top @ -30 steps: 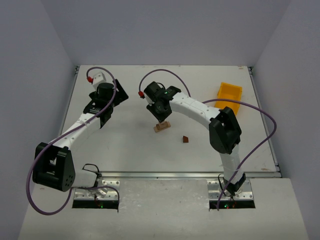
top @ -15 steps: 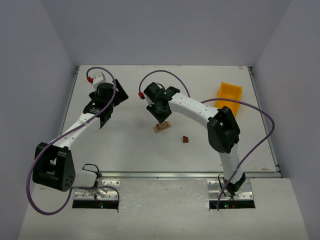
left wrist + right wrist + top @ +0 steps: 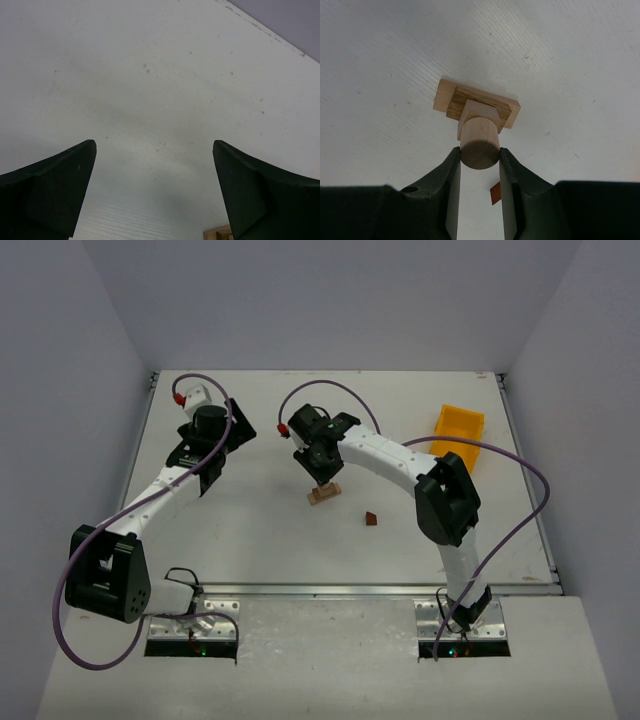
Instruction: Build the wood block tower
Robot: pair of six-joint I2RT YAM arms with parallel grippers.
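Note:
The wood block tower [image 3: 324,494] stands mid-table. In the right wrist view it is a pale-tan base plank [image 3: 443,98], a darker plank [image 3: 503,108], a small pale block [image 3: 476,112] and a wooden cylinder [image 3: 480,145] on top. My right gripper [image 3: 480,154] is shut on the cylinder, one finger on each side; it also shows in the top view [image 3: 322,470]. The dark reddish-brown wedge [image 3: 371,519] lies on the table right of the tower and shows between the fingers [image 3: 495,193]. My left gripper [image 3: 154,146] is open and empty, left of the tower [image 3: 212,478].
A yellow bin [image 3: 460,432] sits at the far right. A white and red connector [image 3: 192,396] is on my left wrist. A corner of the tower's plank [image 3: 218,234] shows at the bottom of the left wrist view. Grey walls enclose the table.
The right arm's elbow has shifted slightly left. The right gripper stays on the cylinder over the stack. The left arm has not moved.

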